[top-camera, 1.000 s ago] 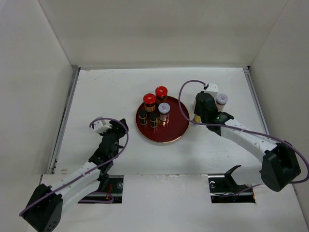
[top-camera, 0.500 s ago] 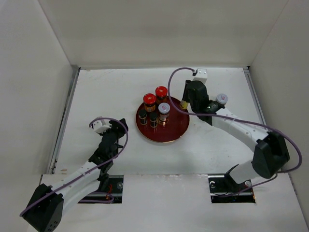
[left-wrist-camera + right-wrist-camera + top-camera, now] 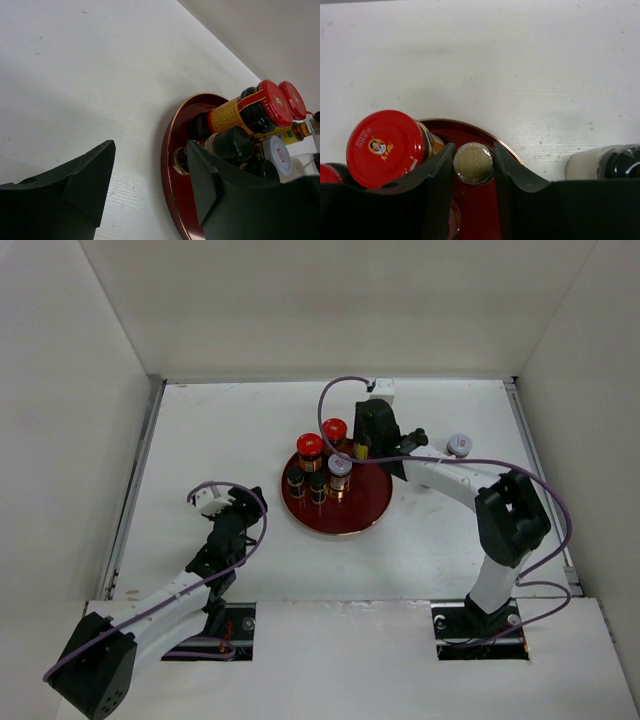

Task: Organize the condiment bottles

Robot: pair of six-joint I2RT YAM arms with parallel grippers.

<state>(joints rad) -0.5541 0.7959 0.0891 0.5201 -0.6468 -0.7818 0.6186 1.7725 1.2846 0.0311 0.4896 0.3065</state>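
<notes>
Tray (image 3: 356, 508) near half: bare | far half: bottles (image 3: 318, 468) crowded | far-right rim: right gripper (image 3: 358, 453) gripping gold-capped bottle (image 3: 473, 162) | table (image 3: 220, 440) left: open

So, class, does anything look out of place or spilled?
Nothing spilled. One silver-capped jar stands on the white table, far right of the round red tray where most bottles stand. Right gripper holds a gold-capped bottle.

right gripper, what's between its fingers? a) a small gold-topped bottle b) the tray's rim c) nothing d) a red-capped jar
A: the right wrist view shows the right gripper with its fingers closed on either side of the gold-topped bottle, above the tray; the red-capped jar sits outside the fingers.
</notes>
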